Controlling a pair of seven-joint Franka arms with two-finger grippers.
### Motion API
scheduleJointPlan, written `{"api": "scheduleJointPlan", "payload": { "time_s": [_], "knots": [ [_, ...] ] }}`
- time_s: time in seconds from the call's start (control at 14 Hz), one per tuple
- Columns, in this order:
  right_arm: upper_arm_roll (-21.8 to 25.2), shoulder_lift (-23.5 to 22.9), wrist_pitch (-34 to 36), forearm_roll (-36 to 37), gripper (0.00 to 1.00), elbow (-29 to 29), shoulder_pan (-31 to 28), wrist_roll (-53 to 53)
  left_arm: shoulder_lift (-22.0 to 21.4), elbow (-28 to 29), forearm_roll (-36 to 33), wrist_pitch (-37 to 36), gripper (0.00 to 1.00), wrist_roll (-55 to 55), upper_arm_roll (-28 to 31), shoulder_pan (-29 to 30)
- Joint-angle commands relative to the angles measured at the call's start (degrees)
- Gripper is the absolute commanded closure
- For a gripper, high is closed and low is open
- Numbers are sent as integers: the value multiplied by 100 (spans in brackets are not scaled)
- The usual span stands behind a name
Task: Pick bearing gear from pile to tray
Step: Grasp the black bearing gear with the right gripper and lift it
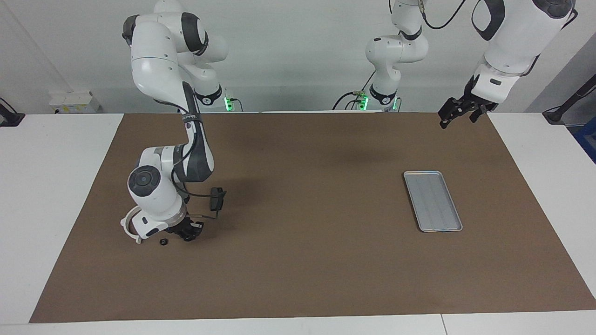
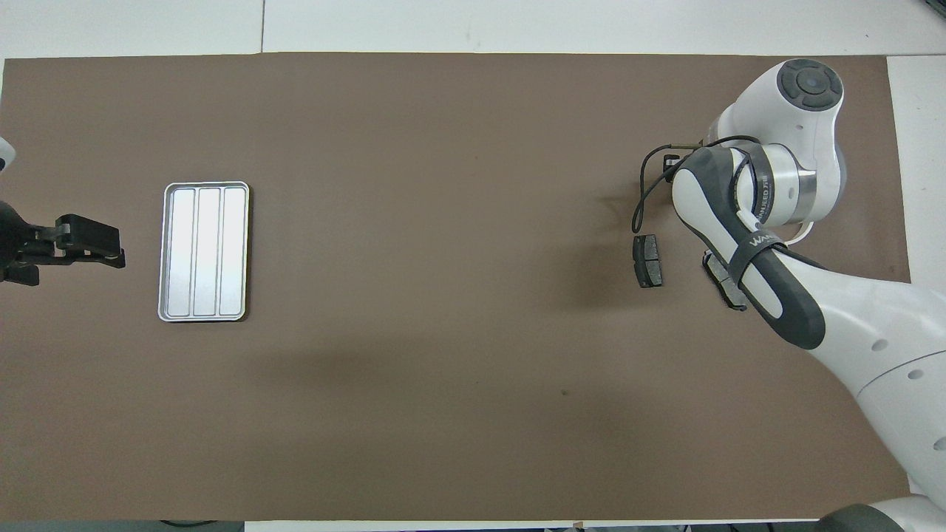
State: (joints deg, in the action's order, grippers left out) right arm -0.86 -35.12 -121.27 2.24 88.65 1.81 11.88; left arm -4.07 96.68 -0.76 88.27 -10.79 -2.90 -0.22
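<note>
The pile lies at the right arm's end of the mat: a white half-ring bracket [image 1: 126, 224], a dark brake pad [image 1: 217, 199] [image 2: 648, 261], a second pad [image 2: 720, 279] partly under the arm, and a tiny black round bearing gear [image 1: 163, 242]. My right gripper [image 1: 188, 231] is down at the mat between the bracket and the first pad, close beside that gear. What it touches is hidden, and the arm hides it in the overhead view. The silver tray [image 1: 432, 200] [image 2: 205, 252] lies bare near the left arm's end. My left gripper [image 1: 458, 118] [image 2: 111, 244] waits open, raised beside the tray.
A brown mat [image 1: 302, 260] covers most of the white table. A thin black cable [image 2: 641, 193] loops from the right wrist over the mat beside the first brake pad.
</note>
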Motion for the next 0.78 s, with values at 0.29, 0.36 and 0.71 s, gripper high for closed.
{"api": "scheduleJointPlan", "payload": {
  "time_s": [0.29,0.36,0.71],
  "knots": [
    [-37,769,1989,-145,100,-786,143,-46,-138,140,76,-12,0,59,-26,48],
    [-37,848,2349,-215,100,-971,283,172,-138,140,76,-12,0,59,-26,48],
    [-54,1112,3056,-874,100,-1421,1345,2735,-138,140,76,-12,0,59,-26,48]
  ]
}}
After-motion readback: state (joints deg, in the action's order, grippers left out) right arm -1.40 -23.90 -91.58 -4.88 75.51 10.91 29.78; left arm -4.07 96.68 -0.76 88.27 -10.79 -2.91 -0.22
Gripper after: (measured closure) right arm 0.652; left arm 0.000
